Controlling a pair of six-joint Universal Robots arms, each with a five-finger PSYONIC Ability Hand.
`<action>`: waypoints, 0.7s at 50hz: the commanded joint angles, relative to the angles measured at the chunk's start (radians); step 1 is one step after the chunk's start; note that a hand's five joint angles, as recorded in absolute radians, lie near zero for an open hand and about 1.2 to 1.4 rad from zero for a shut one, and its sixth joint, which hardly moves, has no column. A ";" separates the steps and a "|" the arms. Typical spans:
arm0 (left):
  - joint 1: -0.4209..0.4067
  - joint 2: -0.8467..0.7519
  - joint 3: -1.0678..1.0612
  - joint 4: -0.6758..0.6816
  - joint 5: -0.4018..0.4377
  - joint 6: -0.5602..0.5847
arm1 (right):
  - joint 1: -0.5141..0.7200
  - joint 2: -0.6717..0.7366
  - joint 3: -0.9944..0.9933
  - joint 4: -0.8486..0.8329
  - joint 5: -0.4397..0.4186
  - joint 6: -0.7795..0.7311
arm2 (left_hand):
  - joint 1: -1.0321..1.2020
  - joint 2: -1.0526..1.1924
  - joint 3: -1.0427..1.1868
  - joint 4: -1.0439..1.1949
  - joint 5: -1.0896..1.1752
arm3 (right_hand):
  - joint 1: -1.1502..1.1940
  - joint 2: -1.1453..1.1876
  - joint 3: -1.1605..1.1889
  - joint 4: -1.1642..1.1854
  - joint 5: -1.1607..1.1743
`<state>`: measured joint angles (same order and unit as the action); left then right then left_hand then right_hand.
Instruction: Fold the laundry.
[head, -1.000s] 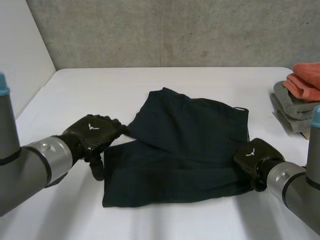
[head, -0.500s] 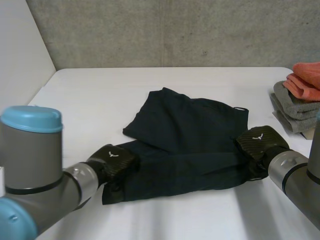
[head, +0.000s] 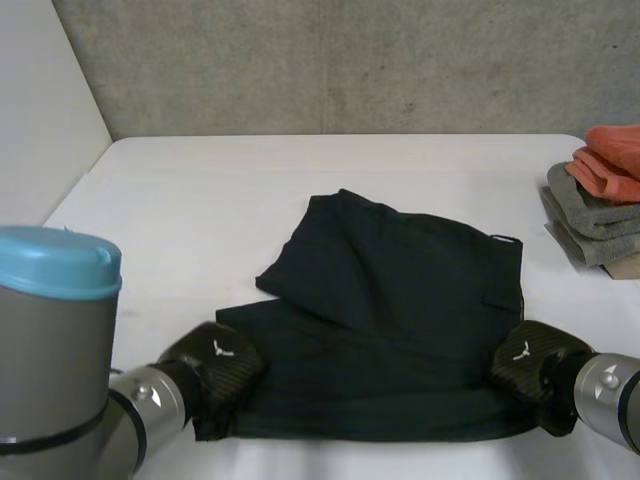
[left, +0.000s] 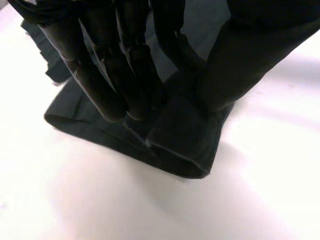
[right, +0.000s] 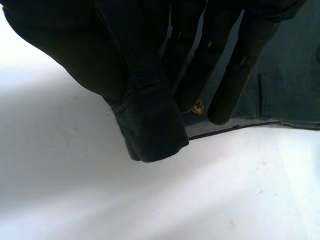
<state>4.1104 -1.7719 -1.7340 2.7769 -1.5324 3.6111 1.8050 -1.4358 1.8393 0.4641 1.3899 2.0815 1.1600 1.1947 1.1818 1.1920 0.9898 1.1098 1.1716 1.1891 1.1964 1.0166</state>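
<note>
The dark garment (head: 390, 300) lies part-folded near the counter's (head: 190, 190) front edge. The left robot hand (head: 218, 362) pinches its near left corner between fingers and thumb, and the right robot hand (head: 528, 358) pinches its near right corner. The grasp looks made; next, both should probably lift evenly and carry the near edge to the far edge

The dark navy cloth garment (head: 390, 310), likely trousers, lies spread flat on the white table (head: 200, 190), one layer folded at an angle across another. Its two near corners are bunched up; a small brass button (right: 198, 106) shows by one.
</note>
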 joint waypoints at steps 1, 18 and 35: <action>0.039 -0.056 0.122 0.072 -0.006 0.006 | 0.016 0.051 -0.048 -0.119 -0.003 0.150 | 0.236 0.202 0.214 0.204 0.232 | 0.286 0.225 0.207 0.200 0.205; -0.015 -0.676 1.072 0.432 -0.124 0.035 | 0.008 0.348 -0.448 -0.519 0.205 0.454 | 0.236 0.202 0.214 0.204 0.232 | 0.286 0.225 0.207 0.200 0.205; -0.047 -1.017 1.489 0.391 -0.051 0.018 | 0.030 0.641 -0.672 -0.874 0.314 0.310 | -0.985 -1.020 -1.007 -1.017 -0.990 | -0.935 -0.997 -1.015 -1.022 -1.017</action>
<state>4.0795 -2.8309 -0.1650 3.1531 -1.6178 3.6711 1.8282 -0.8081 1.1888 -0.4123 1.6589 2.4285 0.2544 0.3436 0.3615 0.3533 0.1823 0.2206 0.2106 0.2110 0.2196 0.0484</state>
